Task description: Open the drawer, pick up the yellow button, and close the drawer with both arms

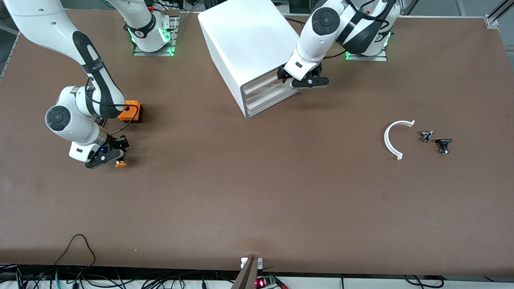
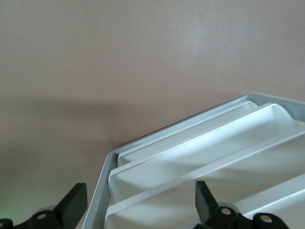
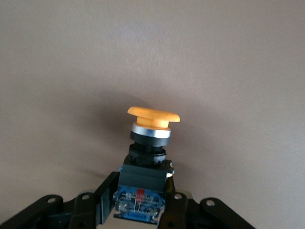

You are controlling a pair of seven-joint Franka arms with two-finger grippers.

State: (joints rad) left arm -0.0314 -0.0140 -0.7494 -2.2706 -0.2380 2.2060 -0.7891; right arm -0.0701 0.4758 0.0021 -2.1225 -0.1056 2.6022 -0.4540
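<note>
Closing step: right gripper [image 1: 113, 157] clamps the button [image 1: 120, 163] near the desk's right-arm edge; left gripper [image 1: 302, 77], jaws wide, at the pushed-in drawer [image 1: 263, 85], can back away.

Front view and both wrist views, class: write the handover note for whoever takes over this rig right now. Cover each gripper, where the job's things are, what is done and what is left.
Right gripper: shut on the button, low over the table toward the right arm's end, nearer the front camera than the orange cube.
Left gripper: open, at the front of the cabinet, level with the top drawer.
Done: the button is out of the drawer and in hand.
Left: the three drawers look nearly flush, so check that the top one is fully pushed in, then set the button down.
</note>
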